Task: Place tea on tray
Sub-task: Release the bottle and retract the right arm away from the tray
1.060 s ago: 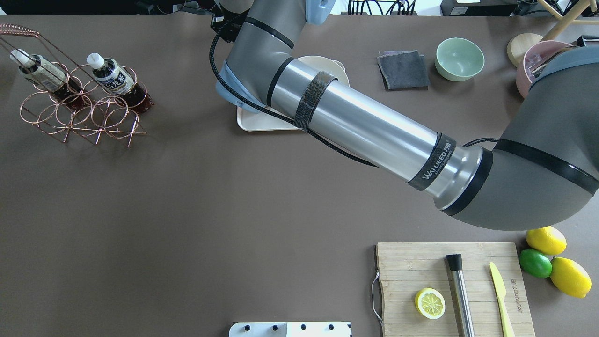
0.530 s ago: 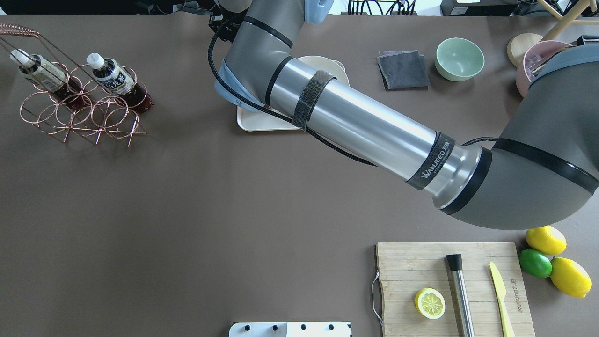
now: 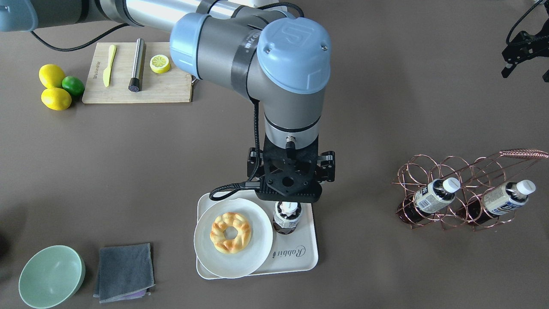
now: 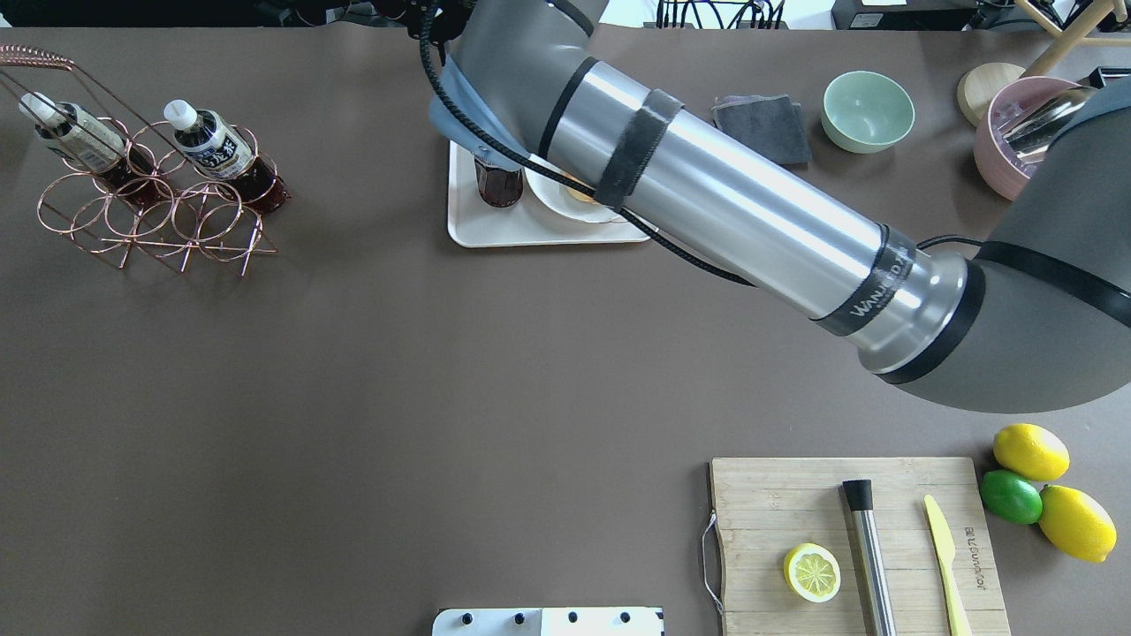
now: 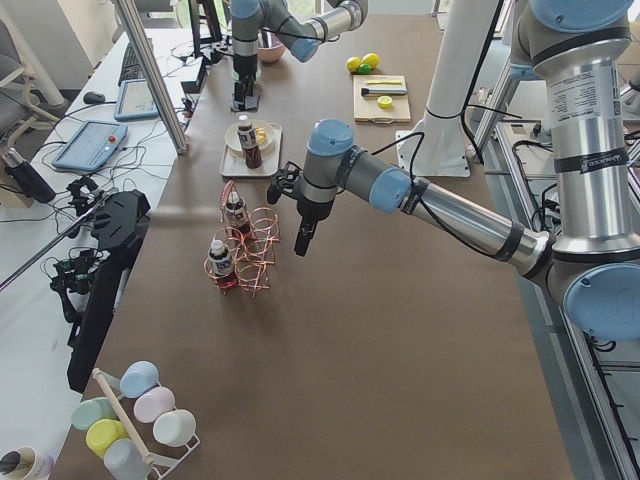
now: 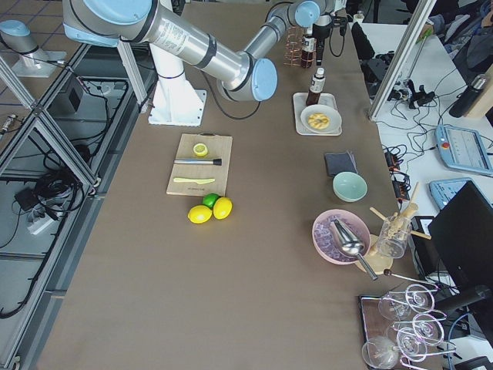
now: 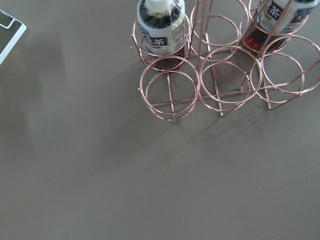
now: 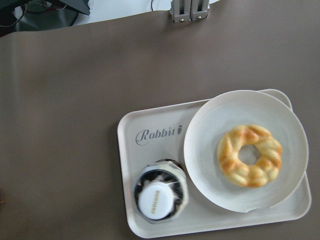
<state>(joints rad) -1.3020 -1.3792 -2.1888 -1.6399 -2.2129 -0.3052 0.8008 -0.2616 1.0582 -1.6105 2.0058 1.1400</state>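
The tea bottle (image 3: pixel 287 219) stands upright on the cream "Rabbit" tray (image 3: pixel 300 257), next to the round plate. It also shows in the overhead view (image 4: pixel 499 184) and from above in the right wrist view (image 8: pixel 160 196). My right gripper (image 3: pixel 291 191) hangs straight above the bottle's cap, clear of it; its side links stand spread, so it looks open and empty. My left gripper (image 3: pixel 525 64) hovers open and empty near the copper rack (image 3: pixel 467 171), which holds two more alike bottles (image 3: pixel 435 193).
A white plate (image 3: pixel 257 253) with a ring pastry (image 3: pixel 230 231) fills the tray's other half. A grey cloth (image 3: pixel 124 270) and green bowl (image 3: pixel 51 277) lie nearby. A cutting board (image 3: pixel 171 88), lemons and a lime sit by the robot.
My right arm has risen a little, still over the tray. The tea bottle, hidden under the arm before, now shows standing alone on the tray.
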